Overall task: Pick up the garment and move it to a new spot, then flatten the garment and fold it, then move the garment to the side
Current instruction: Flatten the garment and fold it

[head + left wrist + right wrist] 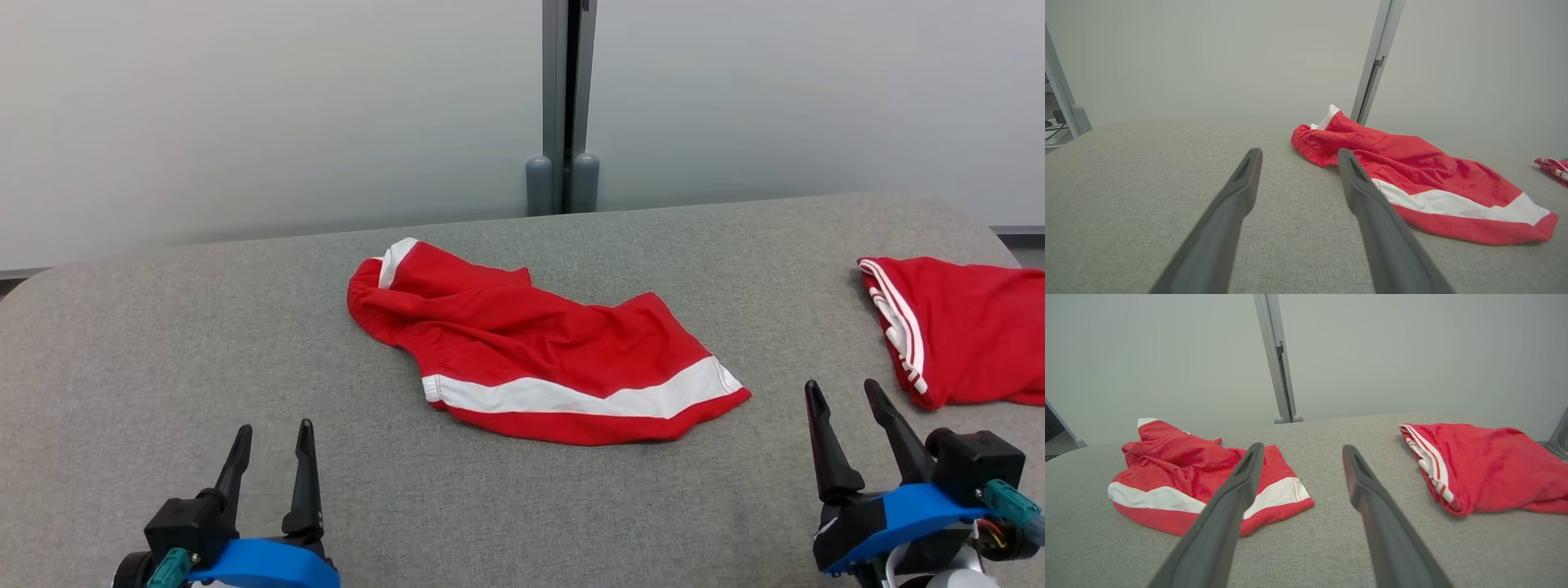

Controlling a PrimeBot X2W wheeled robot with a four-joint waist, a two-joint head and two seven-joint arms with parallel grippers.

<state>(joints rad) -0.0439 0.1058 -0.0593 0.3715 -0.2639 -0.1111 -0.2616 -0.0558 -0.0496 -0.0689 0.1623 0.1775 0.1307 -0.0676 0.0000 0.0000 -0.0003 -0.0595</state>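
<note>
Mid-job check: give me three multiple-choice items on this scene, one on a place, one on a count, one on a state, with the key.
1. Where does the crumpled garment lie on the grey surface?
A. near the middle
B. at the far left edge
C. hanging off the front edge

2. How many red garments lie on the surface?
A. one
B. two
C. three

3. How do the left gripper and right gripper stand?
A. both open and empty
B. left shut on cloth
C. both shut

Key:
1 A: it lies ahead of the grippers, between them.
2 B: a second garment lies by the surface's right edge.
3 A: each pair of fingers is spread with nothing between them.
</note>
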